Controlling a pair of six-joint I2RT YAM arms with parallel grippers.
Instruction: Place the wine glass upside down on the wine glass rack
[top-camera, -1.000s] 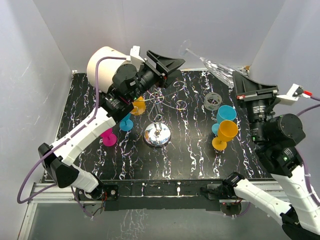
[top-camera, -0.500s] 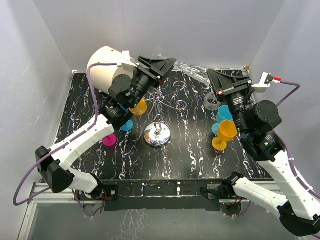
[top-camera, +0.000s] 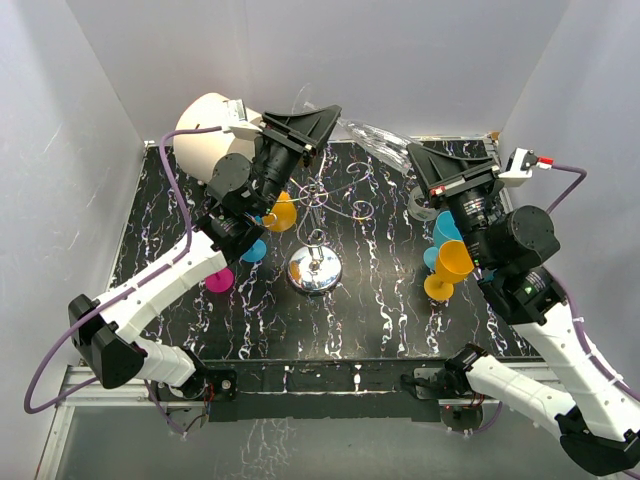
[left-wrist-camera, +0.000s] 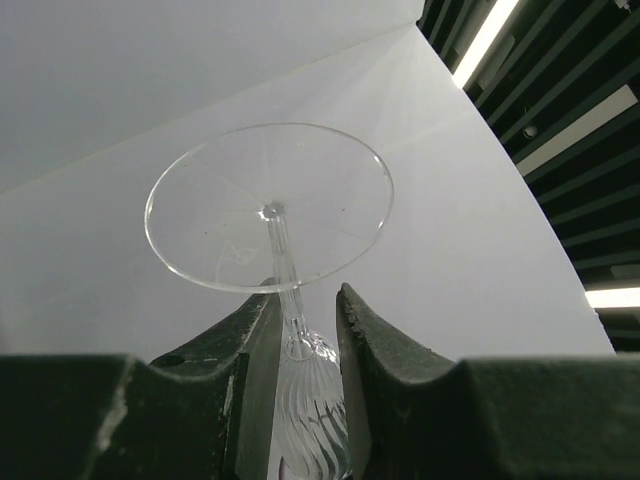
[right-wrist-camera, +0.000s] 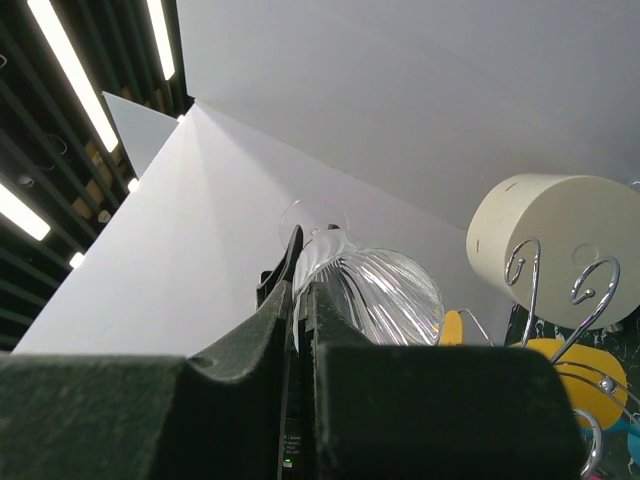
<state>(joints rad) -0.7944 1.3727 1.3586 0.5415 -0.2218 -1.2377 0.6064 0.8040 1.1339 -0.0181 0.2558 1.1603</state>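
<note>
The clear ribbed wine glass (top-camera: 375, 135) lies on its side in the air above the back of the table, between my two grippers. My right gripper (top-camera: 415, 155) is shut on the rim of its bowl (right-wrist-camera: 385, 295). My left gripper (top-camera: 330, 115) is open around the thin stem, just below the round foot (left-wrist-camera: 268, 205). The stem lies near the left finger (left-wrist-camera: 255, 340), with a gap to the other finger. The wine glass rack (top-camera: 315, 270) stands mid-table below them, and its curled arms (right-wrist-camera: 525, 265) show in the right wrist view.
A big cream cylinder (top-camera: 205, 125) stands at the back left. An orange glass (top-camera: 280, 212) hangs at the rack; a blue (top-camera: 250, 248) and a pink glass (top-camera: 215, 277) stand left of it. A clear tumbler (top-camera: 425, 203), a blue glass (top-camera: 452, 228) and an orange glass (top-camera: 450, 265) stand on the right.
My right arm swung left with the wine glass, bringing the foot end to my left gripper. The left gripper rose and turned towards it, and the stem now lies between its fingers.
</note>
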